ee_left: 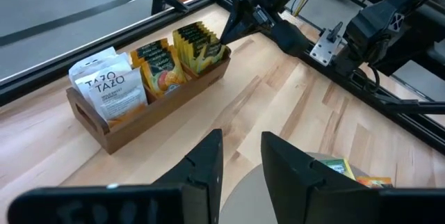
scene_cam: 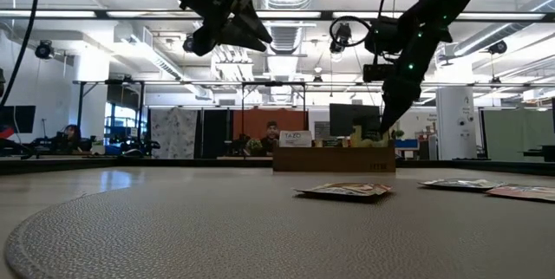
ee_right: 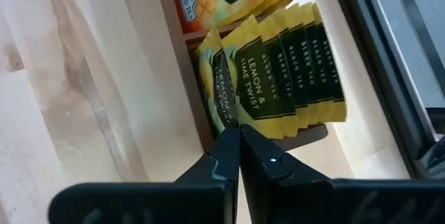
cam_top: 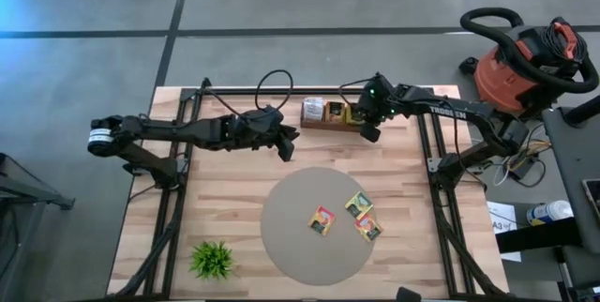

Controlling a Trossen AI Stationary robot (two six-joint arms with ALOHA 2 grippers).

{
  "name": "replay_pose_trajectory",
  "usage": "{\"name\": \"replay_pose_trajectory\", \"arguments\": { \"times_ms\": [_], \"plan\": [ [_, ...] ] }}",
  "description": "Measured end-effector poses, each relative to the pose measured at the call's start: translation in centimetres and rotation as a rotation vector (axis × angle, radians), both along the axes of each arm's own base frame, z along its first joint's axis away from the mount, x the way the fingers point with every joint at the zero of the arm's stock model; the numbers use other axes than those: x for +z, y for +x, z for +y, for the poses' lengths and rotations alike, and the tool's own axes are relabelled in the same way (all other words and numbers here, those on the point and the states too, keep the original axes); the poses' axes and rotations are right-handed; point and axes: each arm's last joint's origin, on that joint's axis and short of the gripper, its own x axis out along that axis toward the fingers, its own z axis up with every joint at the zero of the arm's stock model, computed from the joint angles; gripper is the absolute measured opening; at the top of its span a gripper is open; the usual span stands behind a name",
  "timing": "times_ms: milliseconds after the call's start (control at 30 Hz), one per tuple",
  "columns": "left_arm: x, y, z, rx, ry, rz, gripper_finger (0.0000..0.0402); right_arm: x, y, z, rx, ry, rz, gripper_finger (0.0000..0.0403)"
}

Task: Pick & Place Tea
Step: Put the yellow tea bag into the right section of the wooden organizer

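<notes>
Standing upright in a wooden box (ee_left: pixel 149 109) at the upper middle of the high view, the tea sachets (ee_right: pixel 292 71) are small flat squares, grouped by colour: a yellow-green row with dark panels reading "LEMON & LIME TWIST", an orange set beside it, and white packets (ee_left: pixel 111 88) marked "TAZO" at the far end. Three more sachets (cam_top: pixel 322 219) lie flat on the round grey mat (cam_top: pixel 291 246) in the lower middle of the high view, spread slightly apart. The right end effector (ee_right: pixel 238 137) sits at the yellow-green end of the box, its fingers pressed together with the tips against the edge of the front yellow-green sachet; whether it actually pinches that sachet cannot be told. The left end effector (ee_left: pixel 240 147) hovers above the counter (cam_top: pixel 234 199) left of the box, fingers partly apart and holding nothing. The right arm bears white lettering, "TROSSEN".
</notes>
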Motion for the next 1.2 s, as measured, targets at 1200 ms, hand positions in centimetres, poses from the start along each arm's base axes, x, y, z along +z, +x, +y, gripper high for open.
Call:
{"name": "replay_pose_trajectory", "arguments": {
  "times_ms": [1200],
  "plan": [
    [0.0, 0.1, -1.0, -0.019, -0.028, -0.012, 0.0094, 5.5, -2.9, 3.9, -0.089, 0.076, -0.115, 0.0140]
  ]
}}
